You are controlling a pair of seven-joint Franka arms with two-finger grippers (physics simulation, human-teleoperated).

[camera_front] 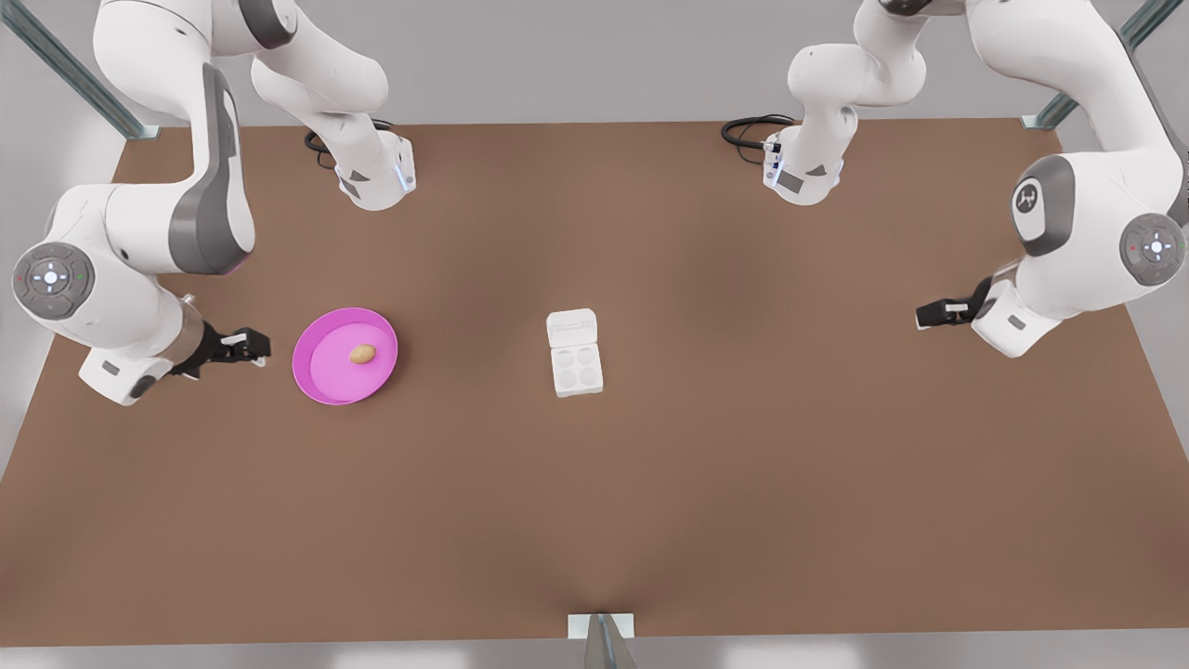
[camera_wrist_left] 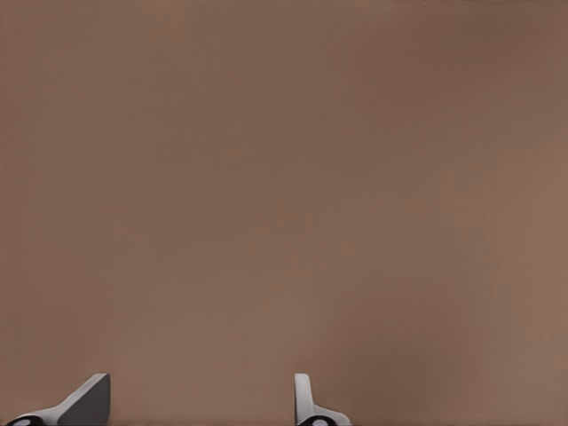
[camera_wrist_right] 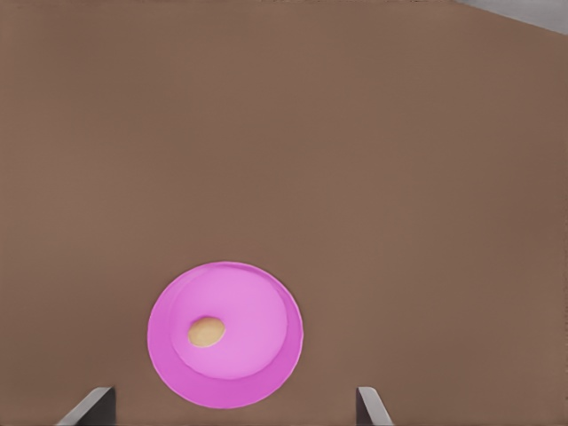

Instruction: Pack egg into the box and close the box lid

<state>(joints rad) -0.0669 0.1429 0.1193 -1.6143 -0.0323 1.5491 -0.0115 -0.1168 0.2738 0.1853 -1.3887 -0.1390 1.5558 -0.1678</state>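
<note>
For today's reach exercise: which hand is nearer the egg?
The right hand: it sits open beside the pink plate holding the egg. The left hand, also open, waits far across the table, beyond the box.

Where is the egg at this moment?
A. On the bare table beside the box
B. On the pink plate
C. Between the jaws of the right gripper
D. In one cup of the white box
B: the egg lies on the pink plate, while the box stands open with all four cups empty.
</note>
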